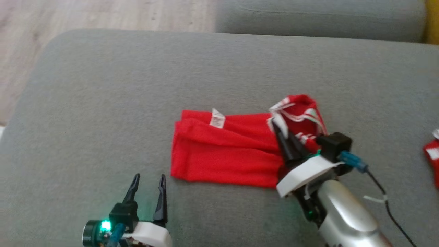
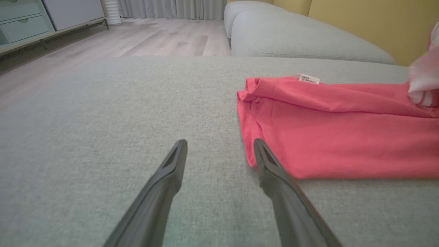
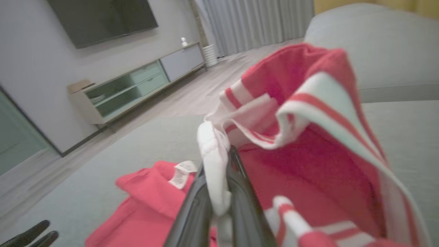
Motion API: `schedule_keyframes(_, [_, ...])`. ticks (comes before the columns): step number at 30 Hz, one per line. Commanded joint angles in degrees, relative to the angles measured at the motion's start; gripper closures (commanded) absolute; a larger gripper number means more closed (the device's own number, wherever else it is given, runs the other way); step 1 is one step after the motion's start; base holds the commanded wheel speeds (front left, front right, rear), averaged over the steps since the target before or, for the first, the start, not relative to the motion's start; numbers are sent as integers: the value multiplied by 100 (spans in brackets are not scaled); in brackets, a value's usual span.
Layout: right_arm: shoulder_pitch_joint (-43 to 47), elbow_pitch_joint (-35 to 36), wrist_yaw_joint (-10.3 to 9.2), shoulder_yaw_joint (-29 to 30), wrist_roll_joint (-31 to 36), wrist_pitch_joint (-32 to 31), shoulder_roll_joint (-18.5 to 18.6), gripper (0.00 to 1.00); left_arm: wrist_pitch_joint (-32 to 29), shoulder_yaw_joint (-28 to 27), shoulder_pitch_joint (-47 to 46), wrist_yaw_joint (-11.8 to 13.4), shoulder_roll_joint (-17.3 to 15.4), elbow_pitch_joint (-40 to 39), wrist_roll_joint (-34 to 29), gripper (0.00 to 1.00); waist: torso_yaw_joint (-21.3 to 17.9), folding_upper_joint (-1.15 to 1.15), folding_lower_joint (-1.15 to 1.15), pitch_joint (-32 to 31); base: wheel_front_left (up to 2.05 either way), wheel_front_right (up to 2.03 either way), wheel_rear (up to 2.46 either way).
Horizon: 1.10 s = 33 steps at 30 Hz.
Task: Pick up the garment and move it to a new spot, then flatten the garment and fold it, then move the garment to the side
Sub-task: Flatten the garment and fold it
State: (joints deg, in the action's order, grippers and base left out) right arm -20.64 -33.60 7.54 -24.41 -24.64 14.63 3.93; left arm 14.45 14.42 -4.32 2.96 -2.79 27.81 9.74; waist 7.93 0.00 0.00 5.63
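Observation:
The garment [image 1: 223,147] is red with white-striped trim and a white label, lying partly folded on the grey sofa seat. My right gripper [image 1: 277,125] is shut on its white trim edge at the right end, lifting that part up; in the right wrist view the white fabric [image 3: 214,161] is pinched between the two fingers and the red garment [image 3: 308,137] bunches above them. My left gripper [image 1: 148,178] stands open just off the garment's near left corner, low over the seat. In the left wrist view the garment [image 2: 325,127] lies to the right of my open left gripper [image 2: 219,144].
The sofa seat [image 1: 103,103] is broad, with bare grey fabric to the left and behind the garment. Another red and white cloth [image 1: 432,154] lies at the right edge. A sofa back cushion [image 1: 319,17] runs behind, and wooden floor [image 1: 31,34] lies beyond the seat's left edge.

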Motion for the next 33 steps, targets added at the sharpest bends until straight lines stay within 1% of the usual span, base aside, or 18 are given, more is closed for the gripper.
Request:
schedule_keyframes(1, [-242, 217, -5, -336, -158, 36, -100, 100, 55, -116, -83, -16, -9, -101, 28, 0, 289, 0, 0, -10, 0, 0, 0])
schedule_keyframes(4, [-401, 186, -5, -770, -456, 37, -102, 100, 55, -29, -44, -24, -9, -83, 34, 0, 598, 0, 0, -23, 0, 0, 0])
schedule_keyframes(8, [-646, 13, -5, -1210, -782, 37, -103, 100, 55, 56, 0, -34, -9, -52, 44, 0, 989, 0, 0, -16, 0, 0, 0])
schedule_keyframes(12, [-858, -266, -5, -1491, -996, 37, -104, 100, 55, 115, 29, -23, -9, -26, 62, 0, 1296, 0, 0, -41, 0, 0, 0])
schedule_keyframes(13, [-892, -365, -5, -1534, -1067, 37, -104, 97, 55, 128, 37, -30, -9, -13, 59, 0, 1346, 0, 0, -52, 0, 0, 0])
schedule_keyframes(14, [-937, -402, -5, -1558, -1142, 37, -104, 41, 55, 135, 44, -33, -9, -3, 57, 0, 1380, 0, 0, -62, 0, 0, 0])
schedule_keyframes(15, [-986, -403, -5, -1581, -1190, 37, -104, 0, 55, 130, 48, -29, -9, -2, 59, 0, 1394, 0, 0, -67, 0, 0, 0])
schedule_keyframes(17, [-1032, -327, -5, -1528, -1274, 37, -104, 0, 55, 99, 61, -13, -9, -3, 57, 0, 1373, 0, 0, -91, 0, 0, 0])
schedule_keyframes(19, [-1030, -265, -5, -1404, -1215, 37, -104, 0, 55, 38, 72, 13, -9, -12, 52, 0, 1276, 0, 0, -127, 0, 0, 0])
schedule_keyframes(22, [-924, -155, -5, -969, -948, 37, -104, 0, 55, -61, 68, 24, -9, -53, 31, 0, 1057, 0, 0, -200, 0, 0, 0])
schedule_keyframes(23, [-867, -123, -5, -776, -824, 37, -104, 0, 55, -93, 63, 21, -9, -70, 18, 0, 965, 0, 0, -231, 0, 0, 0])
schedule_keyframes(24, [-723, -107, -5, -338, -472, 37, -104, 0, 55, -152, 52, 14, -9, -101, -12, 0, 779, 0, 0, -290, 0, 0, 0])
schedule_keyframes(28, [-361, -121, -5, 591, 290, 37, -104, 0, 55, -249, 3, 4, -9, -150, -69, 0, 413, 0, 0, -415, 0, 0, 0])
schedule_keyframes(31, [-71, -80, -5, 1117, 797, 37, -104, 0, 55, -313, -16, 2, -9, -189, -128, 0, 171, 0, 0, -516, 0, 0, 0])
schedule_keyframes(32, [29, -63, -5, 1246, 931, 37, -104, 0, 55, -339, -10, 2, -9, -198, -139, 0, 97, 0, 0, -543, 0, 0, 0])
schedule_keyframes(33, [29, -63, -5, 1246, 931, 37, -104, 0, 55, -339, -10, 2, -9, -198, -139, 0, 97, 0, 0, -543, 0, 0, 0])
